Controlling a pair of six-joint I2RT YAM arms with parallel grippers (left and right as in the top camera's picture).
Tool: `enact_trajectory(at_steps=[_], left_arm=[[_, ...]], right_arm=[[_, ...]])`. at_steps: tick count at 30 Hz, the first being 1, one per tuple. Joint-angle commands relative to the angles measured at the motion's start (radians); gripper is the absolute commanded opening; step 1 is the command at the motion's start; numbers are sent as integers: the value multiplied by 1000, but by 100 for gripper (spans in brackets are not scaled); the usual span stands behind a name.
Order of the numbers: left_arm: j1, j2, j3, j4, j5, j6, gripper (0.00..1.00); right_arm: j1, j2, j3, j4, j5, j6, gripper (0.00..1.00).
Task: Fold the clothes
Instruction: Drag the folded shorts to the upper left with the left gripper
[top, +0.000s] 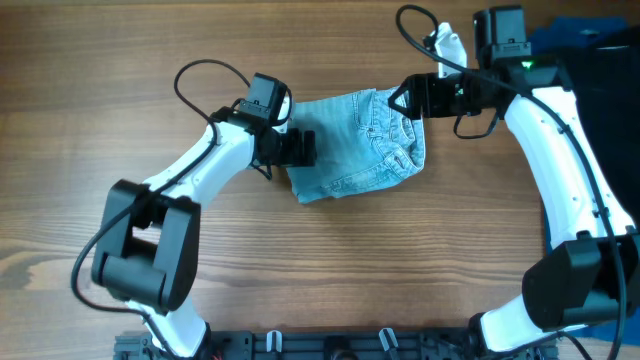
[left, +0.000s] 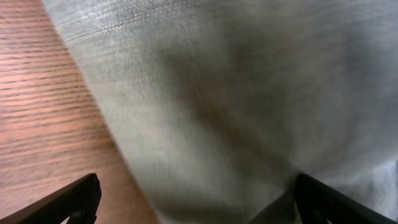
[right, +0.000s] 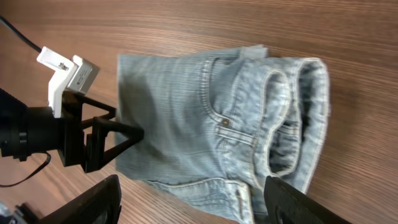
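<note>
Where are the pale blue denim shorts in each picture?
Overhead: the pale blue denim shorts lie folded at upper centre, between the two arms.
Left wrist: the shorts fill most of the picture, close and blurred, with table at the left.
Right wrist: the shorts lie in the middle, thick stitched edges to the right.
Shared landmark: the brown wooden table under them shows in all three.

Wood-grain table (top: 330, 260), brown, grain running side to side. Pale denim shorts (top: 355, 150) folded, lying flat on it between left gripper (top: 303, 147) and right gripper (top: 402, 98). Plain edge under left gripper; waistband and pocket end just beneath right gripper. Blue cloth (top: 565, 40) behind right gripper, at table corner
</note>
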Motion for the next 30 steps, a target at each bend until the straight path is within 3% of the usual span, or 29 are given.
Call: enact_trajectory(at_steps=[1,4,6,8,12,15,20,26,30], left_arm=[[-1,53,-15,41,13,-189,99],[-17,96,-16,99,67,-261,91],[-32,114,-16,143,104,-262,74],[-52,123,-16,180,106,-261,46],[-66,124,-15,238,105,-263,6],[-37,124,-15,244,22,-366,4],[77,124,-15,309,-14,-439,4],[283,124,-15,385,-103,-610,4],[452,125,-16,380,-154,-627,4]], right_arm=[[-4,5,3,2,26,9,74],[-4,5,3,2,31,10,73],[-4,5,3,2,38,10,73],[-4,5,3,2,63,31,72],[-4,5,3,1,68,32,72],[-4,5,3,1,68,32,71],[-4,5,2,2,85,58,70],[-4,12,-5,2,101,72,70],[-4,37,-5,2,105,89,69]])
